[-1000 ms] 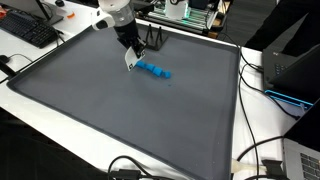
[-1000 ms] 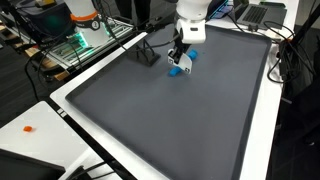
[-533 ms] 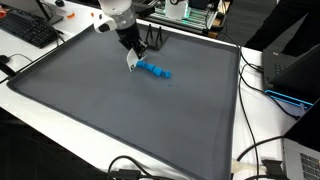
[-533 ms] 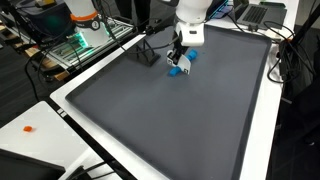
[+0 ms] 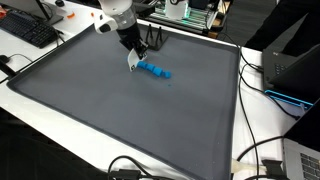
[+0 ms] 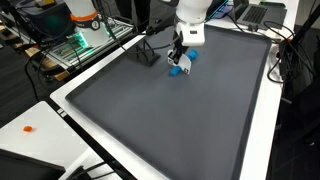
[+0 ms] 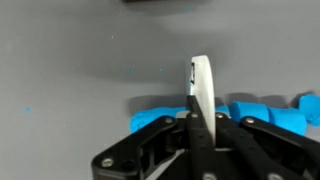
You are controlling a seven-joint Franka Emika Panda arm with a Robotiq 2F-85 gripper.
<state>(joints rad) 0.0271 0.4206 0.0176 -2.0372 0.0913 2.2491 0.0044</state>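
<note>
A short row of blue blocks lies on the dark grey mat, towards its far side. My gripper points down at one end of the row. It is shut on a thin white flat piece that sticks out past the fingertips. In the wrist view the white piece stands edge-on just in front of the blue blocks, which spread out behind the gripper on both sides. I cannot tell whether the piece touches the blocks.
The mat has a raised black rim on a white table. A keyboard and cables lie beyond one corner, and a black box stands off one side. A small black stand is on the mat near the blocks.
</note>
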